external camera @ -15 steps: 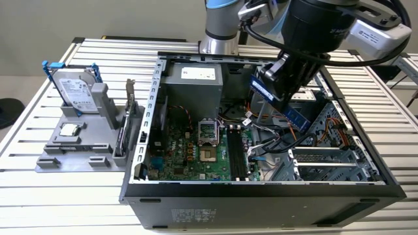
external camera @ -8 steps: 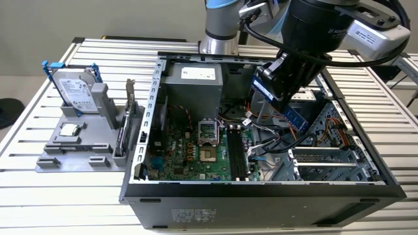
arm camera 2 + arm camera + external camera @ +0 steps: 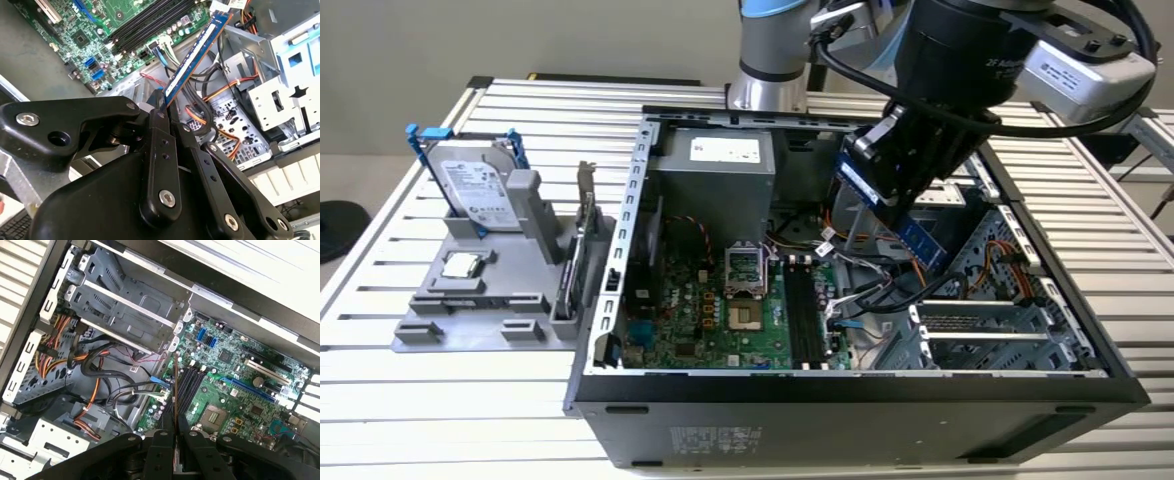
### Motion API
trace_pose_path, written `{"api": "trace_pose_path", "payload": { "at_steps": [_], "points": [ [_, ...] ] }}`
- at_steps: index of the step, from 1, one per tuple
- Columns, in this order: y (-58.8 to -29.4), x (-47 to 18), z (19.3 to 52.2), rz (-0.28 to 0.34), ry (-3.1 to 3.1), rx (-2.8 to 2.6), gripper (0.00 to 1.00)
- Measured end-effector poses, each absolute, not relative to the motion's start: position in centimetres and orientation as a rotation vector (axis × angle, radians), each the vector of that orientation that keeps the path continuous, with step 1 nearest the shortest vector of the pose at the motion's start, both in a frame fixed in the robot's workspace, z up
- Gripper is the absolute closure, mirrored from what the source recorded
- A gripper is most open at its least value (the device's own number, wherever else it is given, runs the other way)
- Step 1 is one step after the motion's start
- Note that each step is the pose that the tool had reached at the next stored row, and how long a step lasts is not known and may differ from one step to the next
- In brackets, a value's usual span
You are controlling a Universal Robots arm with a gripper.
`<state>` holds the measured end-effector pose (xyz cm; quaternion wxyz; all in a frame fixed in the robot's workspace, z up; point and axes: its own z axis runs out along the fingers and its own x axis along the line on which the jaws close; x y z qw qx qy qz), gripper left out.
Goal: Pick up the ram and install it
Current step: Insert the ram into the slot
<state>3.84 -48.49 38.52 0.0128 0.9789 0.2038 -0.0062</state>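
Above the open computer case (image 3: 854,400), which lies on its side on a slatted metal table (image 3: 400,400), the arm reaches down with its gripper (image 3: 891,195) inside the case's upper opening. The gripper's two black fingers (image 3: 159,130) are closed narrowly on the middle of the ram (image 3: 914,235), pinching the thin board by its faces. In the second wrist view the ram (image 3: 195,55) juts out from between the fingertips as a long blue stick with a long white label strip along it. In the first wrist view it appears edge-on as a thin line (image 3: 175,390) rising from the gripper (image 3: 175,437). The ram hangs tilted in the air, clear of the board below. It sits over the tangle of black and orange cables (image 3: 881,280), toward the exterior view's right of the green motherboard (image 3: 707,300). The black memory slots (image 3: 803,315) run along the motherboard's edge near the cables, and the ram is not seated in any of them. A grey power supply (image 3: 720,165) fills the far part of the case, and a metal drive cage (image 3: 987,330) stands at the exterior view's right. Outside the case, at the exterior view's left, a grey holder (image 3: 480,320) carries a silver hard drive (image 3: 470,185) standing upright.
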Motion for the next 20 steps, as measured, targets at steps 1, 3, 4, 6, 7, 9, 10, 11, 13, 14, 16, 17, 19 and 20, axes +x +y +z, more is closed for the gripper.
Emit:
{"api": "trace_pose_path", "payload": {
  "at_steps": [1,3,4,6,7,9,10,11,13,14,16,17,19,20],
  "points": [
    [-48.49,3.84,38.52,-0.020,0.623,3.053,1.00],
    [-48.49,3.84,38.52,-0.020,0.600,3.058,1.00],
    [-48.49,3.84,38.51,-0.020,0.589,3.060,1.00],
    [-48.48,3.84,38.51,-0.020,0.566,3.065,1.00],
    [-48.49,3.84,38.51,-0.020,0.556,3.066,1.00],
    [-48.48,3.84,38.51,-0.021,0.537,3.070,1.00],
    [-48.48,3.84,38.51,-0.021,0.527,3.072,1.00],
    [-48.48,3.84,38.51,-0.021,0.519,3.073,1.00],
    [-48.49,3.84,38.51,-0.021,0.502,3.076,1.00],
    [-48.49,3.84,38.51,-0.021,0.496,3.077,1.00],
    [-48.49,3.84,38.51,-0.021,0.486,3.079,1.00],
    [-48.49,3.84,38.51,-0.021,0.480,3.080,1.00],
    [-48.49,3.84,38.51,-0.021,0.465,3.082,1.00],
    [-48.49,3.84,38.51,-0.022,0.456,3.083,1.00]
  ]
}}
